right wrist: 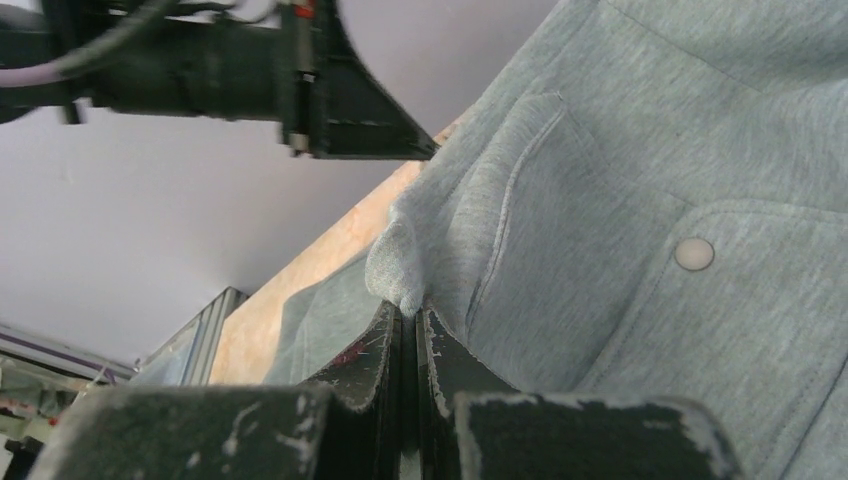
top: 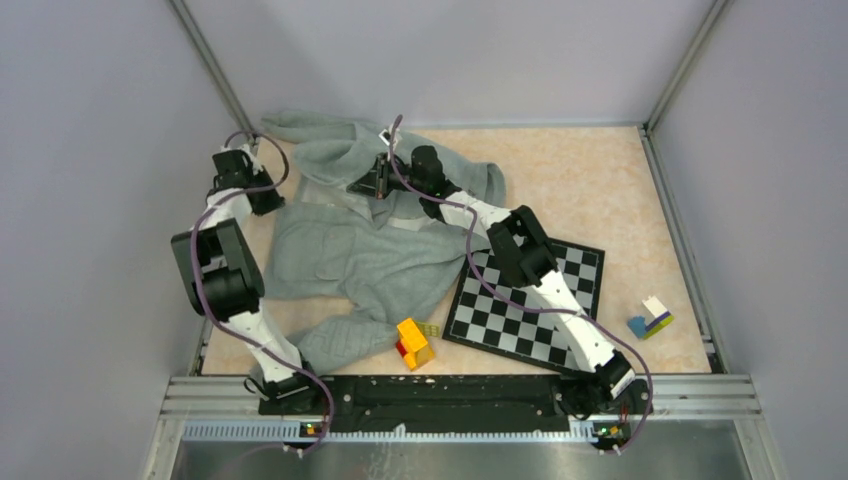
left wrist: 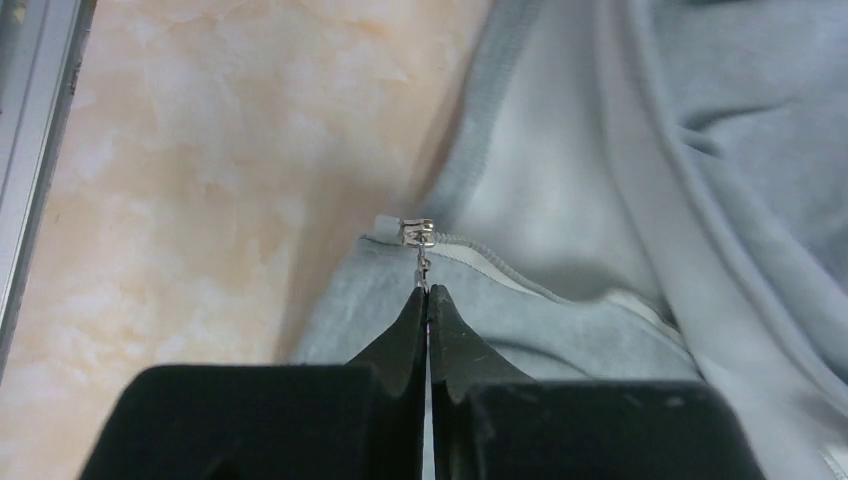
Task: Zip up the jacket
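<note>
The light grey jacket [top: 380, 260] lies rumpled on the table, left of centre. In the left wrist view its zipper slider [left wrist: 418, 233] sits at the end of the zipper, at the jacket's [left wrist: 600, 200] edge. My left gripper [left wrist: 428, 292] is shut on the small metal pull tab hanging from that slider; in the top view it [top: 268, 203] is at the jacket's left edge. My right gripper [right wrist: 407, 312] is shut on a pinched fold of the jacket's fabric [right wrist: 620, 200] next to a pocket with a snap button [right wrist: 694, 254]. In the top view it [top: 380, 185] is over the jacket's upper middle.
A black-and-white chessboard [top: 525, 300] lies right of the jacket, under the right arm. A yellow and red block [top: 413, 343] sits at the jacket's near edge. A blue, white and yellow block [top: 650, 318] lies at the right. Grey walls enclose the table.
</note>
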### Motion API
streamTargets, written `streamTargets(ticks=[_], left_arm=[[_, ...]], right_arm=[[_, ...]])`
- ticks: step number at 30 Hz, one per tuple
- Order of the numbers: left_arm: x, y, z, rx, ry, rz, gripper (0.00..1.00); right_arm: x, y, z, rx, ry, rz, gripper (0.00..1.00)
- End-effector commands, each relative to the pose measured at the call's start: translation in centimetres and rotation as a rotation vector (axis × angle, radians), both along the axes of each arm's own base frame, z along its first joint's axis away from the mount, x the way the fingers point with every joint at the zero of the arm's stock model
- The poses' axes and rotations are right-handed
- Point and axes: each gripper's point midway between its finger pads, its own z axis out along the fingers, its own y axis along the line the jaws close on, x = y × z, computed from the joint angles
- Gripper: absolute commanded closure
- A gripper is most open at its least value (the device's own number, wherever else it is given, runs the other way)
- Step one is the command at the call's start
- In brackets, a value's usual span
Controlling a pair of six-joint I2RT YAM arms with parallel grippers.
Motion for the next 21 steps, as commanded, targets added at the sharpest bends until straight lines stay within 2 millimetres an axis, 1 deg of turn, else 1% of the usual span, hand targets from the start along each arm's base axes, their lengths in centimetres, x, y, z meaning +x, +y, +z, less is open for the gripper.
streamTargets(ticks=[1,3,4,5,8,9,11,14,17,18,19,20,21], left_arm=[[-0.4,-1.0,7.1,0.065,-0.238,-0.055,1.0],[-1.9,-1.6,8.3,0.097,-0.294,-0.071,1.0],[-2.5,-1.8,8.6,0.11,-0.317,-0.074,1.0],[-3.0,-2.0,9.3,0.121,-0.354,-0.077,1.0],[-4.1,-3.6,11.3,0.107,-0.452,-0.122,1.0],[-4.5,-4.0,11.7,0.091,-0.467,-0.127,1.0],[-5.2,-4.2,12.0,0.074,-0.469,-0.104,1.0],[-5.9,-5.1,11.6,0.015,-0.435,-0.107,1.0],[-6.8,-6.4,9.2,-0.102,-0.326,-0.105,1.0],[-7.0,-6.7,8.5,-0.123,-0.298,-0.111,1.0],[-7.1,-6.5,7.6,-0.13,-0.263,-0.101,0.99],[-7.0,-5.7,7.2,-0.123,-0.229,-0.054,0.92],[-7.0,-4.8,6.5,-0.113,-0.191,-0.01,0.81]], right_arm=[[0.0,-0.6,7.0,0.045,-0.143,0.009,1.0],[-0.3,-0.8,7.4,0.037,-0.15,0.013,1.0],[-0.4,-0.9,7.5,0.032,-0.152,0.014,1.0],[-0.5,-0.9,7.7,0.03,-0.156,0.014,1.0],[-0.8,-1.1,8.4,0.022,-0.177,0.023,1.0],[-0.9,-1.2,8.6,0.019,-0.18,0.025,1.0],[-0.9,-1.3,9.1,0.019,-0.191,0.022,1.0],[-0.9,-1.3,9.4,0.015,-0.197,0.02,1.0],[-0.9,-1.3,9.1,0.013,-0.193,0.019,1.0],[-0.9,-1.3,9.1,0.015,-0.19,0.02,1.0],[-0.9,-1.3,8.9,0.015,-0.187,0.022,1.0],[-0.9,-1.3,8.9,0.017,-0.185,0.024,1.0],[-0.9,-1.2,8.9,0.017,-0.185,0.024,1.0]])
